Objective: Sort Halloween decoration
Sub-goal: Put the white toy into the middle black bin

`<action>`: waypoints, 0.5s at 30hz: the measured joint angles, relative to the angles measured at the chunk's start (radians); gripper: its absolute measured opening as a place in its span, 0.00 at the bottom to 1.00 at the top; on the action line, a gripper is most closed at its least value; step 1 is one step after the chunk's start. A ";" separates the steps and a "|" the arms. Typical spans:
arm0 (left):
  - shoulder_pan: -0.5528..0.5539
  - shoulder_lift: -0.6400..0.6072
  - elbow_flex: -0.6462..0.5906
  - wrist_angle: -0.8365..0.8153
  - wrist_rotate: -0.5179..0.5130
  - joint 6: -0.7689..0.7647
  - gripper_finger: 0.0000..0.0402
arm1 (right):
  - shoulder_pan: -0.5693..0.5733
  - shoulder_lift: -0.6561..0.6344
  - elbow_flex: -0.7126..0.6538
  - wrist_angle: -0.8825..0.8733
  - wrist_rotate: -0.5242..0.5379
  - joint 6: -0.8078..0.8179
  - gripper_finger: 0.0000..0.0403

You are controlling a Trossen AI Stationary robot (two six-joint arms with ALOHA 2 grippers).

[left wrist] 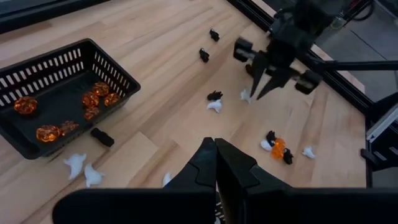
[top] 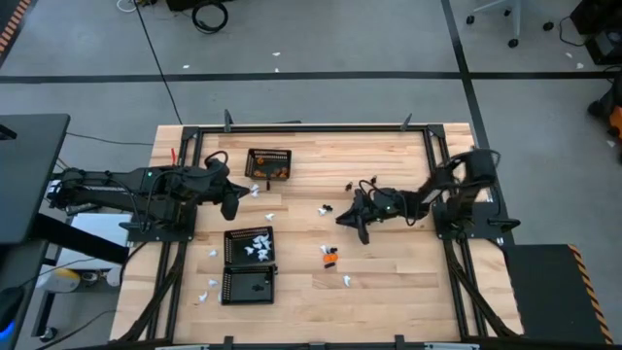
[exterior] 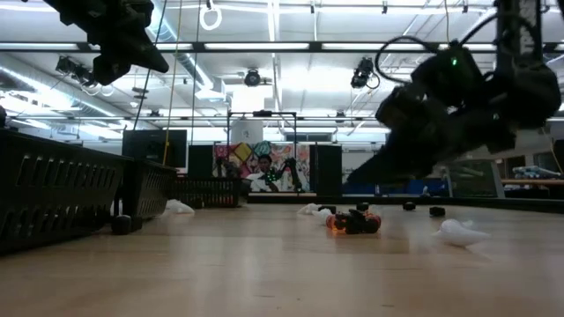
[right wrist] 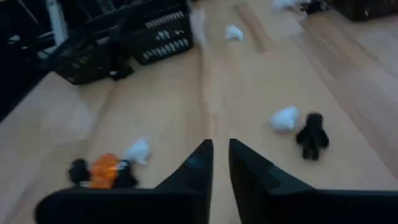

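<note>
Tiny glossy toys scattered on pale wood planks.
Left gripper pressed together; right gripper slightly parted, empty; the left wrist view shows orange pieces inside the mesh basket.

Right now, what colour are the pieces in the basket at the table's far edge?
Orange. The pieces in that basket show best in the left wrist view.
</note>
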 joint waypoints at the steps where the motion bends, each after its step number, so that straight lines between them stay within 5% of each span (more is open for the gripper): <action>1: 0.000 0.000 0.000 0.000 0.000 0.000 0.02 | 0.006 -0.041 0.000 -0.040 0.012 -0.009 0.17; 8: 0.000 0.000 0.000 -0.002 0.000 0.002 0.02 | 0.024 -0.212 0.001 -0.390 0.107 -0.058 0.37; 15: 0.000 0.000 0.000 -0.004 0.002 0.002 0.02 | 0.036 -0.201 0.001 -0.385 0.142 -0.049 0.54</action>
